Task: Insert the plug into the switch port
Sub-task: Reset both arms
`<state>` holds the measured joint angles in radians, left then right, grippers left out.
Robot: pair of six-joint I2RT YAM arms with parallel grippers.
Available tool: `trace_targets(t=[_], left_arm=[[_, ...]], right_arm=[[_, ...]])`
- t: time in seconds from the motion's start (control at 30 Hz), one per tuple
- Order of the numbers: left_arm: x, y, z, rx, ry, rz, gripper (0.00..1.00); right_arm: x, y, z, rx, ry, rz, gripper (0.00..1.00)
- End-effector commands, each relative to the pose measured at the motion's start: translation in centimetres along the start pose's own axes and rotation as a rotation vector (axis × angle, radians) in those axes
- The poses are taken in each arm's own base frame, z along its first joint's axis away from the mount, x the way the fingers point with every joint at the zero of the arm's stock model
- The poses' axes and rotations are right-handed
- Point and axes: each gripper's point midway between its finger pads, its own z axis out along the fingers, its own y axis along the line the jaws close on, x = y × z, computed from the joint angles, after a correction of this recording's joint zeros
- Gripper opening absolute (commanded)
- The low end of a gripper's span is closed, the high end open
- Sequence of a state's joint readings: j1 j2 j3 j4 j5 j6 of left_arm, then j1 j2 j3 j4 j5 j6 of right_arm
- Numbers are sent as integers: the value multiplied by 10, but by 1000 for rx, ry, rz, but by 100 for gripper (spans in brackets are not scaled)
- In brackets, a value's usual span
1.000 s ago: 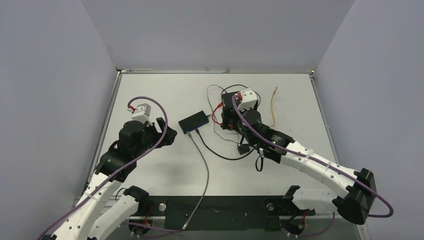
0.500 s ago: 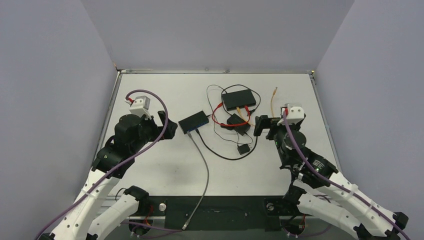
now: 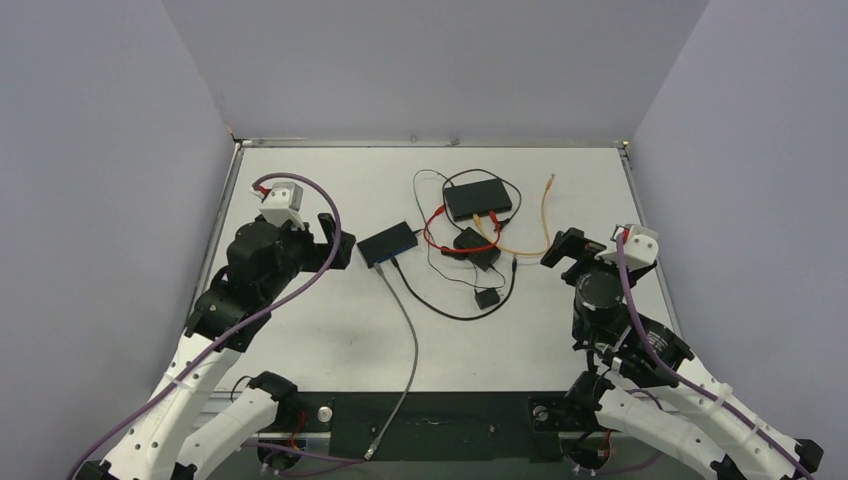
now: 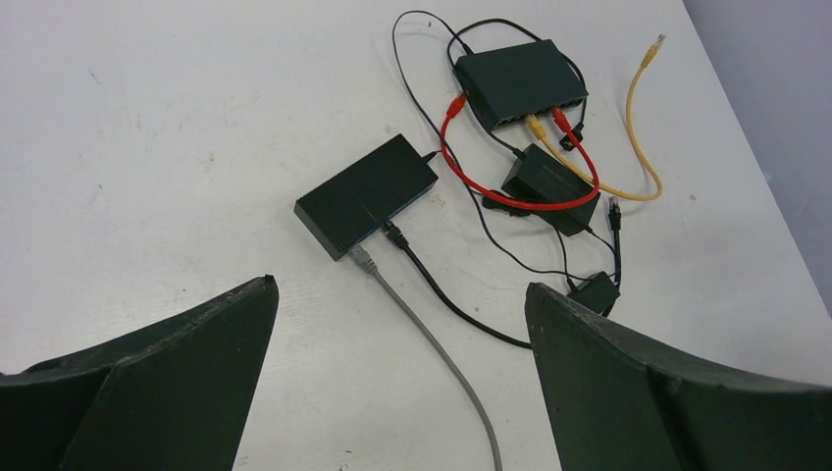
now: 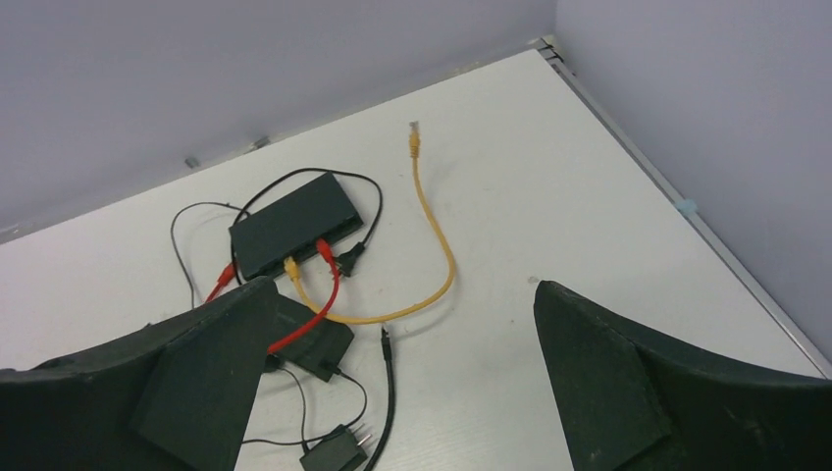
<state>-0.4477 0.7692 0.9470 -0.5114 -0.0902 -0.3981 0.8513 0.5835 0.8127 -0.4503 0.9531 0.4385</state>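
A black switch [image 3: 388, 243] lies left of the table's middle, with a grey plug [image 4: 361, 258] and a black cable seated in its front ports. A second black switch [image 3: 477, 198] sits farther back with a yellow plug [image 5: 290, 266] and a red plug [image 5: 323, 246] in it. The yellow cable's free plug [image 3: 549, 181] lies loose to its right. A loose black plug end [image 5: 384, 337] rests near the middle. My left gripper [image 3: 338, 243] hovers open just left of the near switch. My right gripper [image 3: 560, 248] hangs open, right of the cables, holding nothing.
A black power brick [image 3: 476, 248] and a small wall adapter [image 3: 487, 297] lie among thin black wires in front of the far switch. The red cable [image 3: 440, 235] loops around the brick. The grey cable [image 3: 408, 330] runs off the near edge. Walls close the table's left, back and right sides.
My right arm has swung back from over the far switch to the right side of the table. Both grippers have opened wider. The left arm has shifted only slightly.
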Motion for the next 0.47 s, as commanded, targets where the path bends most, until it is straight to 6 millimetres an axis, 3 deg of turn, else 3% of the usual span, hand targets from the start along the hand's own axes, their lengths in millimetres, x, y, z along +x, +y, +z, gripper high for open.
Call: trace_targets(t=[0.0,0.13,0.43], left_arm=[[-28,-6,2,26,-108,23,97],[-24,-5,3,35,-117,39,97],[-23,-5,3,51,-144,46,97]], right_arm=[[-1,-25,3,185,-41,72,100],[3,-17,2,118,8,-11,100],[8,-25,-3,116,6,25,100]])
